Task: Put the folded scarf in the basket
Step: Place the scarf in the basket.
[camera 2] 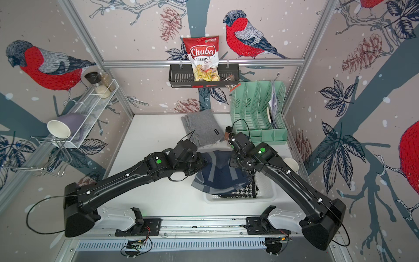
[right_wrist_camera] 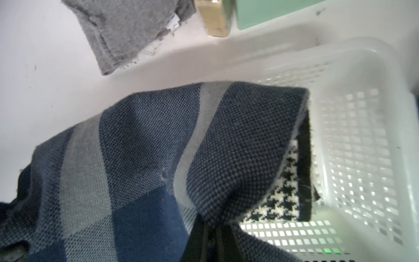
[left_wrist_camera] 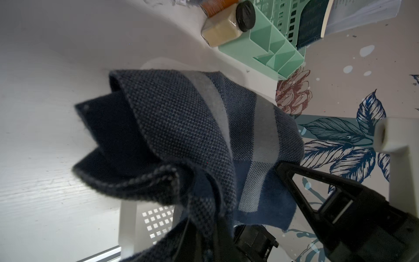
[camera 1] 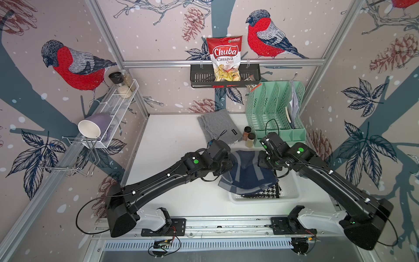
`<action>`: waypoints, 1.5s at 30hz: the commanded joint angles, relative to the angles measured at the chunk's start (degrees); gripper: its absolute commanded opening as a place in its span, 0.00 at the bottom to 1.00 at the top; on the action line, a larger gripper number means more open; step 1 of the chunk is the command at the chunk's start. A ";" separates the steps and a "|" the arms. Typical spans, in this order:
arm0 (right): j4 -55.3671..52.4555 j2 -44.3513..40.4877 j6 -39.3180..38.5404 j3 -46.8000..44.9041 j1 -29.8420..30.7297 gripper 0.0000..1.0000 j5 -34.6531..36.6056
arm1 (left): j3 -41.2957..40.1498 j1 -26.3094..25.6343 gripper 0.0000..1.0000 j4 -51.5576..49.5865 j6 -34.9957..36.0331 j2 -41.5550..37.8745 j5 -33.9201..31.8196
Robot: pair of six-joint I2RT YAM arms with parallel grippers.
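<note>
Both top views: scarf (camera 1: 247, 177) hangs half over the basket (camera 1: 267, 200), not in yet. L wrist: left gripper (left_wrist_camera: 210, 240) pinches its edge. R wrist: right gripper (right_wrist_camera: 210, 243) pinches it too. To do: lower it, let go.

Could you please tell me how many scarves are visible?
3: grey knitted scarf on the table; navy striped scarf held over the white perforated basket; houndstooth scarf inside it. Others may hide beneath.

Left arm (camera 1: 158, 183) and right arm (camera 1: 335, 179) reached inward, wrists angled toward each other. Left gripper (left_wrist_camera: 208, 233) and right gripper (right_wrist_camera: 212, 238) were both pinched closed on opposite edges of the scarf (camera 1: 247, 179).
</note>
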 commanded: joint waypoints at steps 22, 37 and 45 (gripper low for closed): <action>2.50 -3.90 -7.63 -10.25 -15.92 0.00 2.00 | 0.77 -4.55 0.00 8.70 -0.97 10.46 -0.25; 6.97 -2.16 -8.91 -14.51 -19.10 0.00 1.63 | 0.50 -4.34 0.00 7.52 1.08 14.91 -2.33; 7.52 -2.68 -6.69 -17.67 -19.36 0.00 2.90 | 1.10 -4.08 0.00 5.15 2.49 16.44 -4.28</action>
